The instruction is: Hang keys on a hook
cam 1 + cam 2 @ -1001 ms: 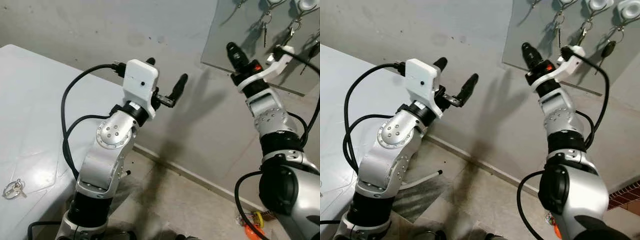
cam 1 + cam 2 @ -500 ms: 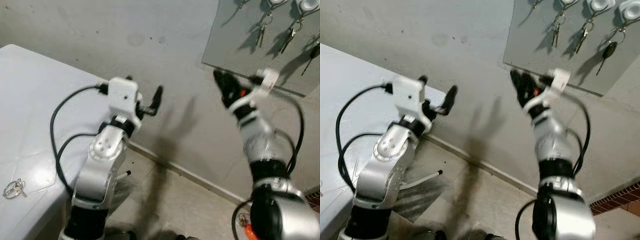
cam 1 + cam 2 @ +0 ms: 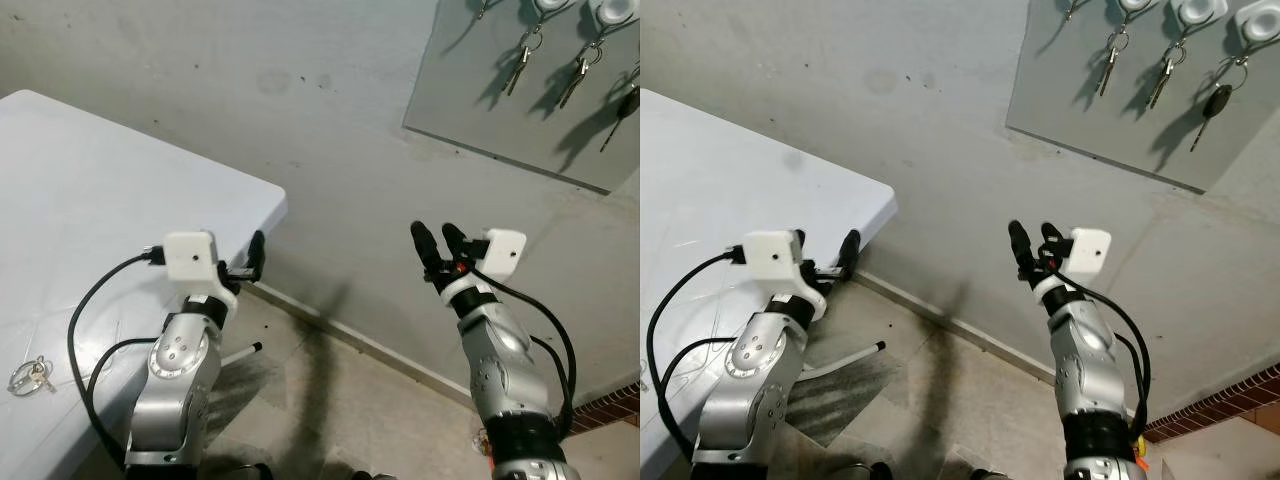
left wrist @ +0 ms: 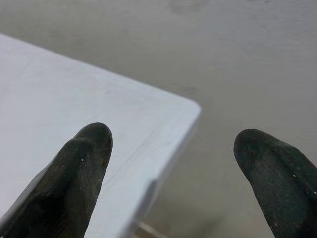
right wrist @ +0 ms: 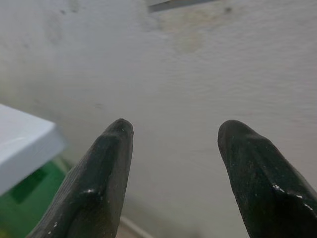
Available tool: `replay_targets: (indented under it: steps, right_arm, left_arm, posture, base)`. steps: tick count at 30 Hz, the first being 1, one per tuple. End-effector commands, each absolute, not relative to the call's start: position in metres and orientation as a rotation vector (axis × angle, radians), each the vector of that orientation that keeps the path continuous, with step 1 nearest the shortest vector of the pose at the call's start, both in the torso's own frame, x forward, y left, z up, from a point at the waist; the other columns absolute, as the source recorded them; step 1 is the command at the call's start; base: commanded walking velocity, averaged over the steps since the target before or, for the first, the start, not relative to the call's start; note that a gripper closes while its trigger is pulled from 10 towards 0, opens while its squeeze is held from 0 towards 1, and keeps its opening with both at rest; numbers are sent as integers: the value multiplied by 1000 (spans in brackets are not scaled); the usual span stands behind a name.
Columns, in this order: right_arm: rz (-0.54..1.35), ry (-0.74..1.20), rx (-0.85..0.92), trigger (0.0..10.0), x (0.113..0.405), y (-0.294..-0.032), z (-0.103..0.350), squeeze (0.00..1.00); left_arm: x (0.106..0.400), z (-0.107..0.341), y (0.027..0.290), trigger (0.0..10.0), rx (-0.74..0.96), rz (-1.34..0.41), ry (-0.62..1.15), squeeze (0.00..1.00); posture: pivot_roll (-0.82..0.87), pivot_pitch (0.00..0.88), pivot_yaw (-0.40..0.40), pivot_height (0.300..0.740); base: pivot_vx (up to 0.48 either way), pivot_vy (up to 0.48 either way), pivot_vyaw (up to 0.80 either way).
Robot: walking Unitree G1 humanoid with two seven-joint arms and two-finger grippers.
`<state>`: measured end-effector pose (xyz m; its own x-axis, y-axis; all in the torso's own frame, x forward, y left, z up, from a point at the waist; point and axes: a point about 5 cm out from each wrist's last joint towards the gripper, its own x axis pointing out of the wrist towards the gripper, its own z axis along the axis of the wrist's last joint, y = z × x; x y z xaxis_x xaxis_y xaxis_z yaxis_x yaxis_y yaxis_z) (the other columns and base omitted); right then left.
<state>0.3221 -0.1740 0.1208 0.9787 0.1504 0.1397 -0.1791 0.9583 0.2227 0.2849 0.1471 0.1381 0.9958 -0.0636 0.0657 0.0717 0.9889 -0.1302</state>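
A small bunch of keys (image 3: 27, 376) on a ring lies on the white table (image 3: 90, 200), near its front-left part. High on the wall to the right hangs a grey key board (image 3: 1080, 110) with white hooks (image 3: 1195, 10); three sets of keys (image 3: 1162, 75) dangle from them. My left gripper (image 4: 171, 163) is open and empty, held low beside the table's corner. Over the floor, well below the board, my right gripper (image 3: 436, 243) points at the wall, open with nothing between its fingers.
A grey wall runs across the back, with a skirting strip (image 3: 360, 345) at its foot. A table leg (image 3: 240, 351) juts out under the table's corner above a tiled floor (image 3: 330, 420). Brickwork (image 3: 1250, 395) shows at the bottom right.
Both arms have dropped from up near the key board to waist height. The right gripper has come down and away from the hooks, and the left now sits by the table corner.
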Motion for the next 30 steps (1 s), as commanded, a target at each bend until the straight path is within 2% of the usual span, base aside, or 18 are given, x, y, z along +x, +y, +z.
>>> replay_targets:
  steps: [1, 12, 16, 22, 30]
  right_arm:
    - [153, -101, 185, 10000, 316, -172, 117, 0]
    - [121, -48, 150, 10000, 307, -168, 107, 0]
    - [101, -49, 141, 10000, 306, -164, 107, 0]
    - [64, -56, 132, 10000, 301, -173, 107, 0]
    - [78, -52, 108, 10000, 297, -171, 106, 0]
  left_arm:
    - [281, 130, 154, 10000, -125, -42, -40, 0]
    - [281, 124, 161, 10000, -140, -13, -29, 0]
    - [285, 125, 159, 10000, -138, -32, -30, 0]
    - [293, 127, 152, 10000, -130, -80, -31, 0]
    - [296, 125, 150, 10000, -112, -106, -35, 0]
  posture:
    - [-46, 104, -17, 740]
    - [-45, 87, -5, 740]
    - [-64, 79, 17, 740]
    - [-108, 67, 50, 740]
    - [-109, 52, 53, 740]
  base:
    - [0, 0, 0]
    - [0, 0, 0]
    - [0, 0, 0]
    - [0, 0, 0]
    - [0, 0, 0]
